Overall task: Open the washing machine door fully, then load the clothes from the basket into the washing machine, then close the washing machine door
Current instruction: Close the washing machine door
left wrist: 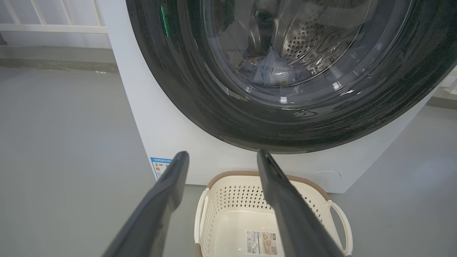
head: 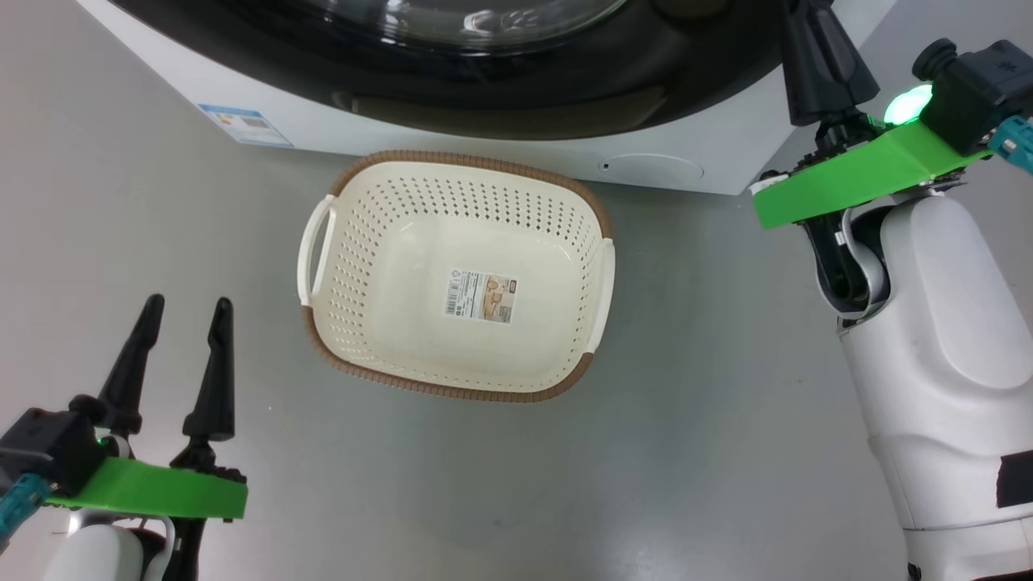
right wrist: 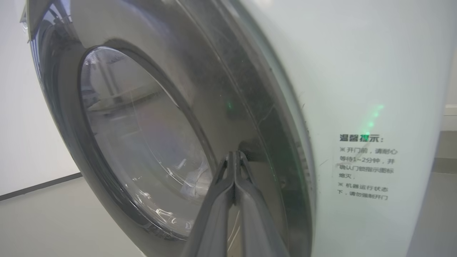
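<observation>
Sitting flush against the front of the washing machine [left wrist: 167,135], the washing machine door [left wrist: 285,121] looks shut, though I cannot tell whether the latch has caught. Through its glass the clothes [left wrist: 273,73] lie low in the drum, a bluish bundle. On the floor just in front, the basket [head: 468,158] holds nothing. Opening and loading seem done, and closing is all but finished. The right gripper [right wrist: 234,157], fingers pinched together on nothing, has its tips at the door's dark ring. The left gripper [head: 187,307] hangs spread wide, well apart.
</observation>
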Robot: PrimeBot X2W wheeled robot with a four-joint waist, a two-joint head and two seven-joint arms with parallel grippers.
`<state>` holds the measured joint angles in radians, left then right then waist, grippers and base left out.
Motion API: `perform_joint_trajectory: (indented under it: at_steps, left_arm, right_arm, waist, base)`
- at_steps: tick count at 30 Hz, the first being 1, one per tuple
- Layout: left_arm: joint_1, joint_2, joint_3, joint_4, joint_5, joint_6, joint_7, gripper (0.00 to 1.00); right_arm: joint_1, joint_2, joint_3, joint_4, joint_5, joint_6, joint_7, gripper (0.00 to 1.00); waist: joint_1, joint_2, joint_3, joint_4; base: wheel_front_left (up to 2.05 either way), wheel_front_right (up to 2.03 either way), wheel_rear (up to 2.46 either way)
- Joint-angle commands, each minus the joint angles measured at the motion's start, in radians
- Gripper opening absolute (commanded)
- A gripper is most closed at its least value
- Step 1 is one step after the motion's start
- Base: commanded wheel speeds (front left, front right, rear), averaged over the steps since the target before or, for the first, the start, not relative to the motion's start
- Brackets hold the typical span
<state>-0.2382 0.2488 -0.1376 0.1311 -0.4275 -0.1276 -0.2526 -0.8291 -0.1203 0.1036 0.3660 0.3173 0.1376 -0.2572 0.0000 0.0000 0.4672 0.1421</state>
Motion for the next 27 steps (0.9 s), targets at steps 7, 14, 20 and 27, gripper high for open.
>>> perform_joint_trajectory:
  at_steps: [7,14,20,27]
  left_arm:
    - [-0.012,0.03,0.031,0.0,-0.004,-0.003,-0.009,1.0]
    - [0.016,0.028,0.04,0.02,0.0,-0.003,-0.009,1.0]
    - [0.044,0.033,0.043,0.036,0.0,-0.003,-0.009,1.0]
    - [0.082,0.034,0.047,0.054,0.001,-0.003,-0.009,1.0]
  right_arm:
    - [0.084,-0.002,0.061,-0.032,0.006,-0.007,-0.005,0.4]
    - [0.209,-0.013,0.073,-0.036,0.023,-0.007,-0.005,1.0]
    - [0.301,-0.024,0.079,-0.041,0.036,-0.007,-0.005,1.0]
    - [0.4,-0.046,0.076,-0.043,0.053,-0.007,-0.005,1.0]
  waist:
    - [0.0,0.0,-0.054,-0.017]
    - [0.0,0.0,-0.121,-0.045]
    - [0.0,0.0,-0.177,-0.076]
    - [0.0,0.0,-0.244,-0.113]
  base:
    - [0.0,0.0,0.0]
    - [0.0,0.0,0.0]
    - [0.0,0.0,0.0]
    - [0.0,0.0,0.0]
